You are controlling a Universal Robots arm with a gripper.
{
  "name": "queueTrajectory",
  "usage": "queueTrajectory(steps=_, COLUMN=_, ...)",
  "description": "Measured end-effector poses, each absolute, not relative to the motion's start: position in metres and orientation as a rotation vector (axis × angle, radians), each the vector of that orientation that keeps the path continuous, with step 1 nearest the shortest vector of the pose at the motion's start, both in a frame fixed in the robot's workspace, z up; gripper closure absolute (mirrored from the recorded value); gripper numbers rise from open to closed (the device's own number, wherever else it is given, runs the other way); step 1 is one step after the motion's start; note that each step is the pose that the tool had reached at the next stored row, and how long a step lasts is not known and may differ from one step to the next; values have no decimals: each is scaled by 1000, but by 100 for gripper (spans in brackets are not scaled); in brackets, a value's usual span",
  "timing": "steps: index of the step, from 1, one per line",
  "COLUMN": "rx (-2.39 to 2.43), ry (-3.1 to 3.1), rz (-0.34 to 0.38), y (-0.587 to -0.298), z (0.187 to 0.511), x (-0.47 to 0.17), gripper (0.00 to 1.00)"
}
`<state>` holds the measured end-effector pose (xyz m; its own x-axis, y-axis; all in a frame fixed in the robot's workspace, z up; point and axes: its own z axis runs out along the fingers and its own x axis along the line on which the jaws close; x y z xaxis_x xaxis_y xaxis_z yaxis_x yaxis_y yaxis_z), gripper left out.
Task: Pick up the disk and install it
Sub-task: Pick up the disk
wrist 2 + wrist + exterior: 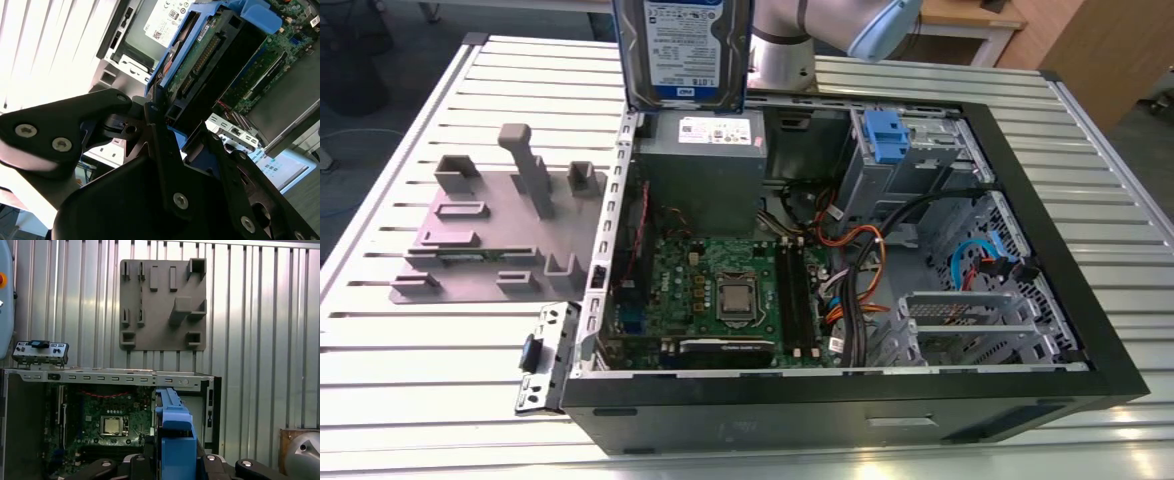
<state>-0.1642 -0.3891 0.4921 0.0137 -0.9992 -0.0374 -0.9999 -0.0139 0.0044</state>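
Ribbed metal slats make up the table [400, 380], which carries an open computer case and a moulded stand. In the second wrist view the tool [175, 125] is clamped on the disk [210, 55], with a black finger pressed against each side of its blue frame and the green underside and connector facing the camera. In the first wrist view the tool [175, 460] grips the same disk [175, 425] edge-on, its blue frame standing up between the fingers. In the exterior view the disk [683, 45] hangs upright at 12 o'clock, label toward the camera, off the table and just above the power supply [700, 170]; the arm [781, 40] rises right behind it. The power supply sits in the computer case [1067, 300], which lies on its side with the cover off. A green circuit board [720, 290] fills its floor toward 6 o'clock, with orange cables [854, 250] beside it. A blue bracket [886, 135] stands in the drive bay at 1 o'clock. A grey stand [494, 240] with upright posts lies on the table at 9 o'clock from the case, apart from it.
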Motion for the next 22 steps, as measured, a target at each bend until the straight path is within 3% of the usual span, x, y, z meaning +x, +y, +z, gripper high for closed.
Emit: queueTrajectory(steps=22, rx=-2220, ry=2190, rz=46, y=-394, z=492, x=-164, gripper=64)
